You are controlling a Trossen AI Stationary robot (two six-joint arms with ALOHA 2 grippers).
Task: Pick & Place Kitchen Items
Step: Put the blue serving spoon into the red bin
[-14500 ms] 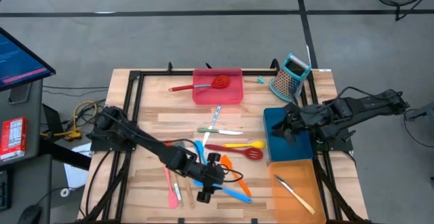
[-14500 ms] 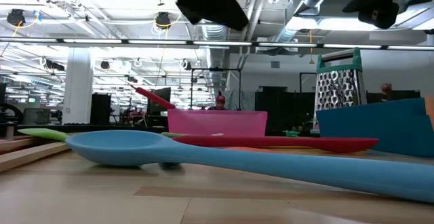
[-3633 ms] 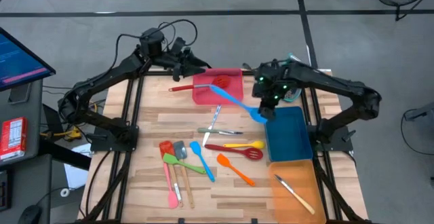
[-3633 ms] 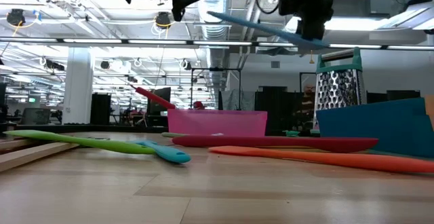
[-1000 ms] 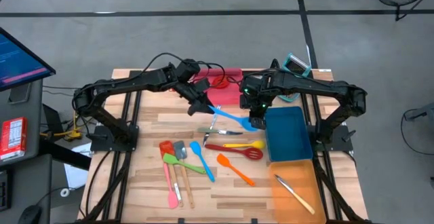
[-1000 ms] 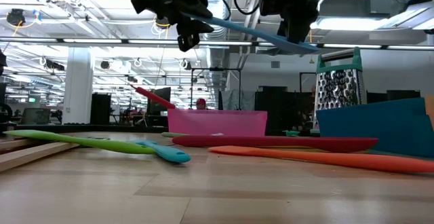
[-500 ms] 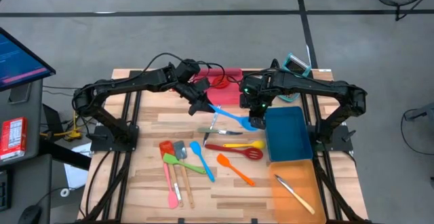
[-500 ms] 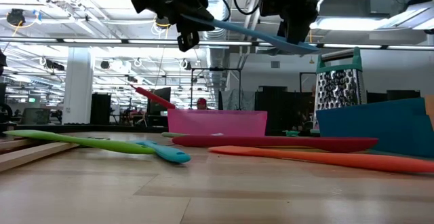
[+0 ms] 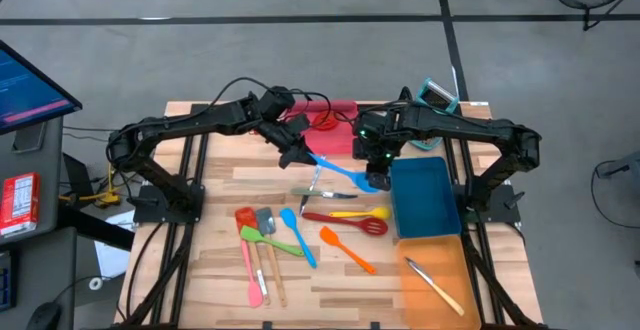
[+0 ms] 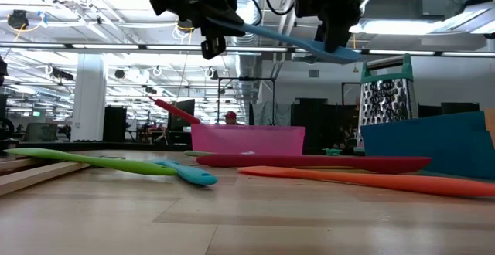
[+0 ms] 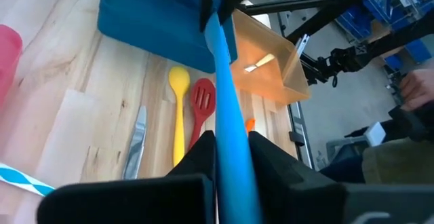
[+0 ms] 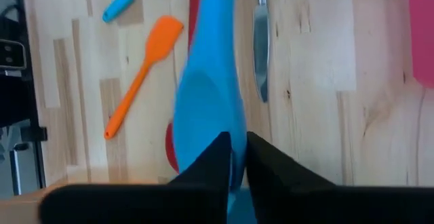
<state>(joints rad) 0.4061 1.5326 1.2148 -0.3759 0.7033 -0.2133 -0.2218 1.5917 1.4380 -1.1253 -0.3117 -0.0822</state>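
Note:
A long light-blue spoon [image 9: 345, 170] hangs in the air between my two grippers, above the table's middle. My left gripper [image 9: 300, 156] is shut on its handle end. My right gripper [image 9: 373, 162] is shut on its bowl end, beside the blue tray [image 9: 428, 202]. In the low view the spoon [image 10: 286, 40] slants down from the left gripper [image 10: 213, 25] to the right gripper [image 10: 334, 25]. Several other utensils lie flat on the table: a knife [image 9: 317, 176], a yellow spoon [image 9: 360, 213], a red slotted turner [image 9: 348, 224], an orange spatula [image 9: 348, 249]. My left gripper pinches the spoon's handle [image 11: 230, 153] between its two fingers, near the handle's free end. The handle runs on forward, along the fingers, toward the other arm. The spoon is lifted clear of the table. My right gripper pinches the spoon at its bowl end [image 12: 215, 125] between its two fingers, which point down at the table. The bowl [image 12: 203, 95] sticks out past the fingertips. The spoon is clear of the table.
A red tray [image 9: 322, 120] with a red slotted spoon stands at the far edge, and a box grater [image 9: 432, 105] at the far right. An orange tray [image 9: 440, 280] holds one utensil at the near right. Blue, green, red, grey and pink spatulas [image 9: 268, 240] lie near left.

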